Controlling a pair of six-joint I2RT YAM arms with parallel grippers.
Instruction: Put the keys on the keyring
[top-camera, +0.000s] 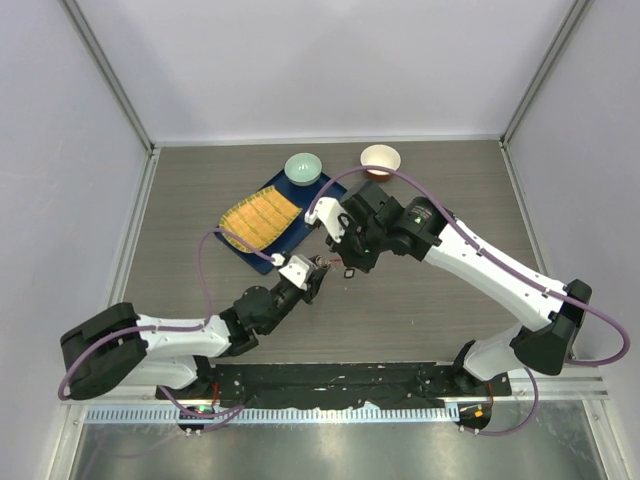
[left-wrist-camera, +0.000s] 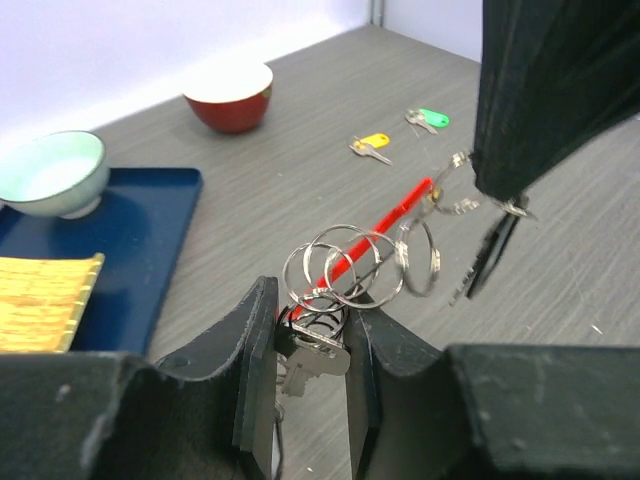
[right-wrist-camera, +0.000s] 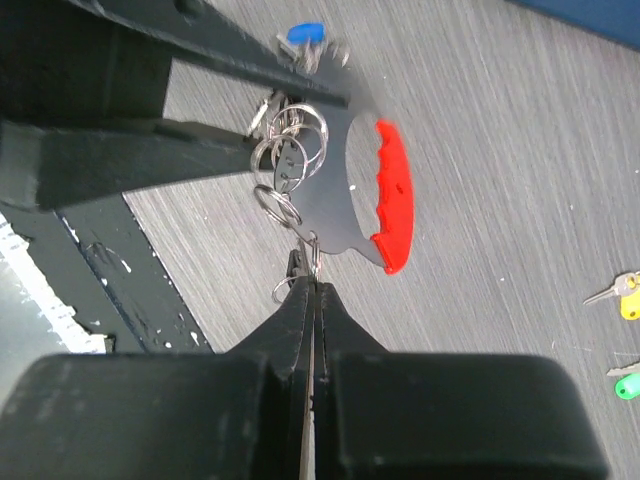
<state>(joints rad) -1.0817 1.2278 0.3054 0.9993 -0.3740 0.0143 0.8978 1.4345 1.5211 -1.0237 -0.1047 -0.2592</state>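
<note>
A blue tray (left-wrist-camera: 140, 250) at the far left carries one yellow mat (top-camera: 260, 215) and one pale green bowl (top-camera: 303, 168). A second bowl (top-camera: 380, 158), red outside, stands on the table (top-camera: 200, 180) just to the tray's right.

The keyring (left-wrist-camera: 350, 265), with several silver rings and one red loop (right-wrist-camera: 392, 200), hangs between both arms, near the tray. The left gripper (top-camera: 318, 272) is clenched on its silver bunch, and the right gripper (top-camera: 347, 268) pinches its other end tight.

Two keys lie loose on the table beyond it, one yellow (left-wrist-camera: 372, 146) and one green (left-wrist-camera: 432, 119).
</note>
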